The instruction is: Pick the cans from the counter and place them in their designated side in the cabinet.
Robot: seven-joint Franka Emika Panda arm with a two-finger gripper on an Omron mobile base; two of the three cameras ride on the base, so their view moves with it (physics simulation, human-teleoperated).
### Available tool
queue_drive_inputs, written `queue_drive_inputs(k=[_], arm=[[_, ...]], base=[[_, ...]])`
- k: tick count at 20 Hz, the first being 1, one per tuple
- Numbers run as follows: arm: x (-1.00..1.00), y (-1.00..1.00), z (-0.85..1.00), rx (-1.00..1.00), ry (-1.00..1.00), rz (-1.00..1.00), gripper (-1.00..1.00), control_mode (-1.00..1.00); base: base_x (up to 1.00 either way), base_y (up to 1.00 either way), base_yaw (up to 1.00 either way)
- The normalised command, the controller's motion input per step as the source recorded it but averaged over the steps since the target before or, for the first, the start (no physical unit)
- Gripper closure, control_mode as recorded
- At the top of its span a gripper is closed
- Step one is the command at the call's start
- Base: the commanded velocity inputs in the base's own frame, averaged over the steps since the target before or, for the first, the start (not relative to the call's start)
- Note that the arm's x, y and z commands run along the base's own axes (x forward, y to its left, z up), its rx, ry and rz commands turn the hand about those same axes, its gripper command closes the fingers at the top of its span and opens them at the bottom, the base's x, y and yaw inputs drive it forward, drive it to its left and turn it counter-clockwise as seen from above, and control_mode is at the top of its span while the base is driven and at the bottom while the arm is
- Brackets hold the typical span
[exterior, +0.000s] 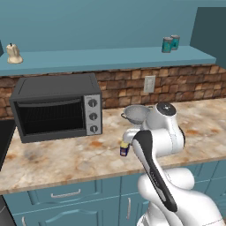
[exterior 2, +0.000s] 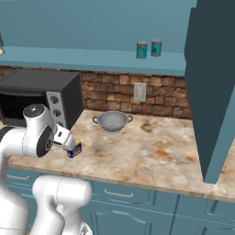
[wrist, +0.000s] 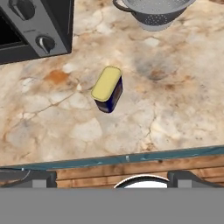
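A dark blue can with a yellow top (wrist: pixel 107 89) stands on the mottled stone counter (wrist: pixel 175 109), near its front edge. My gripper (wrist: pixel 113 176) hovers just above this can, open, its fingertips (wrist: pixel 39 177) wide apart with nothing between them. From the right base view the gripper (exterior 2: pixel 69 141) sits right over the blue can (exterior 2: pixel 75 149); from the left the can (exterior: pixel 124 148) peeks out beside my arm. Two teal cans (exterior: pixel 167 44) (exterior: pixel 175 42) stand close together at the right end of the teal cabinet shelf (exterior: pixel 110 59), also seen as the cans (exterior 2: pixel 142 49) (exterior 2: pixel 156 47).
A black toaster oven (exterior: pixel 57 108) fills the counter's left. A steel colander (exterior 2: pixel 112 121) stands near the brick wall behind the can. A cream object (exterior: pixel 14 54) sits at the shelf's left end. A tall dark teal panel (exterior 2: pixel 211 82) hangs at the right.
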Motion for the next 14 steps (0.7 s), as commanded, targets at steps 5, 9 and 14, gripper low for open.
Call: queue_drive_inputs(k=[5,9,14], arm=[[0.19,0.04,-0.20,0.00,0.00,0.00,-1.00,-1.00],[0.25,0.05,-0.14,0.00,0.00,0.00,-1.00,-1.00],[0.23,0.04,-0.10,0.00,0.00,0.00,-1.00,-1.00]], base=[[0.00,0.00,0.00],[0.00,0.00,0.00],[0.00,0.00,0.00]])
